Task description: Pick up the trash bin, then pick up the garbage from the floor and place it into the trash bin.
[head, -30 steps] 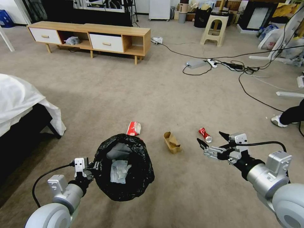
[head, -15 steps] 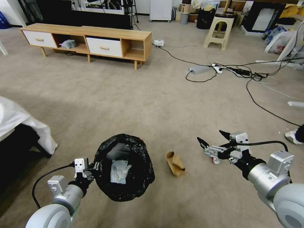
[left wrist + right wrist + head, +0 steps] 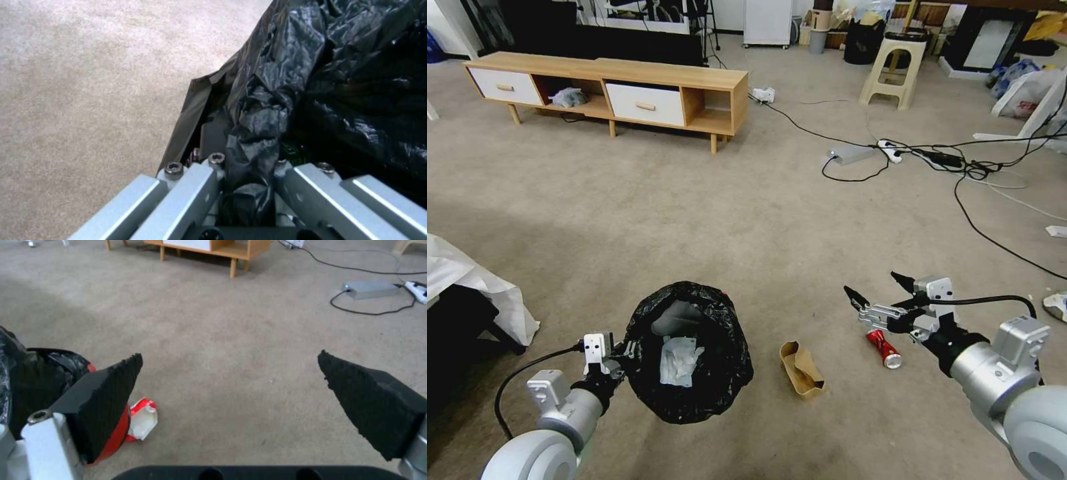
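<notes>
The trash bin (image 3: 707, 393), lined with a crinkled black bag, hangs just above the carpet at lower left with white tissues (image 3: 677, 360) inside. My left gripper (image 3: 619, 350) is shut on its near rim; the left wrist view shows the bag (image 3: 338, 83) pinched in that gripper (image 3: 247, 166). My right gripper (image 3: 872, 283) hangs open over the crushed red can (image 3: 884, 348). A crumpled brown paper box (image 3: 802, 370) lies between bin and can. In the right wrist view the open gripper (image 3: 230, 356) looks past the bin (image 3: 40, 380) at a red-white wrapper (image 3: 143, 421).
A low wooden cabinet (image 3: 607, 87) stands far left. Cables and a power strip (image 3: 887, 143) cross the carpet far right, near a plastic stool (image 3: 894, 63). A white-sheeted bed corner (image 3: 467, 287) sits at the left. Open carpet lies ahead.
The whole head view has shifted: the camera has moved forward. The can and box now sit lower in view, the can under the right gripper. Both arms hold the same pose.
</notes>
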Available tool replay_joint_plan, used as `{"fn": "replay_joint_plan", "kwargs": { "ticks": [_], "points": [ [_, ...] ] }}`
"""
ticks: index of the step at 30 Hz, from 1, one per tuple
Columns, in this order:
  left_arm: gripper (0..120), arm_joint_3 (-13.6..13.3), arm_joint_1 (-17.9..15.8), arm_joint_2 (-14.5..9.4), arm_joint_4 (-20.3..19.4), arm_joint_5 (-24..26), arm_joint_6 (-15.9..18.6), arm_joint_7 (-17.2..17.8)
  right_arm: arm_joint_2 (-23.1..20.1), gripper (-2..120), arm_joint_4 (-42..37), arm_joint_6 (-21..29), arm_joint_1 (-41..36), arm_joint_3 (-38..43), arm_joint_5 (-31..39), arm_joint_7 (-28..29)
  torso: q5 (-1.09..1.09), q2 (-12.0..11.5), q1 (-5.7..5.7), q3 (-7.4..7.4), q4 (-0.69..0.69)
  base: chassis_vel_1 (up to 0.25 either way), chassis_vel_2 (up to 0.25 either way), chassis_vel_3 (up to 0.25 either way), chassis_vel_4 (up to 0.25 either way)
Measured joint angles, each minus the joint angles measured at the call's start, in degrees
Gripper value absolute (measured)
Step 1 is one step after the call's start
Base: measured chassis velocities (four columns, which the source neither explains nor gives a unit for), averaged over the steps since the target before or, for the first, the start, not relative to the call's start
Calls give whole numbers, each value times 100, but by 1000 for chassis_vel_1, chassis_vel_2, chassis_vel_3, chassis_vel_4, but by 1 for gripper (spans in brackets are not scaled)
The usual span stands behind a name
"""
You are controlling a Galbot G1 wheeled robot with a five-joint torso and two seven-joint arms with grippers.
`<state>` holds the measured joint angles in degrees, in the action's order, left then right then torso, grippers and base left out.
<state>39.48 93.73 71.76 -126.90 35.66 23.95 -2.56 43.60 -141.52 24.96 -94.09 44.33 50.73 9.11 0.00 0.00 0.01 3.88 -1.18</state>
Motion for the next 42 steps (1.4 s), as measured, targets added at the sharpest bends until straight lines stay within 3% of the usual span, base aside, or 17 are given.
{"fn": "replay_joint_plan", "kwargs": {
  "ticks": [27, 34, 37, 42],
  "points": [
    [1, 110, 28, 73, -2, -9, 9, -1, -42, 100, 143, -158, 43, -52, -34, -235, 0, 1, 0, 0, 0, -4, 1, 1, -2],
    [1, 249, 30, 59, 41, -41, -38, -8, -168, 100, 426, -186, 136, -171, -351, -272, -1, 1, 0, 2, -2, -97, 86, 94, -104],
    [1, 467, 47, 37, 114, -224, -151, -40, -483, 100, 784, -174, 393, -539, -537, -241, 0, 0, 0, 3, 0, -77, 79, 67, -71],
    [1, 722, 122, 130, 223, -402, -254, -26, -969, 100, 1509, -37, 1367, -1967, -311, 160, 0, 1, 0, 1, 1, -1, 5, 10, -12]
  ]
}}
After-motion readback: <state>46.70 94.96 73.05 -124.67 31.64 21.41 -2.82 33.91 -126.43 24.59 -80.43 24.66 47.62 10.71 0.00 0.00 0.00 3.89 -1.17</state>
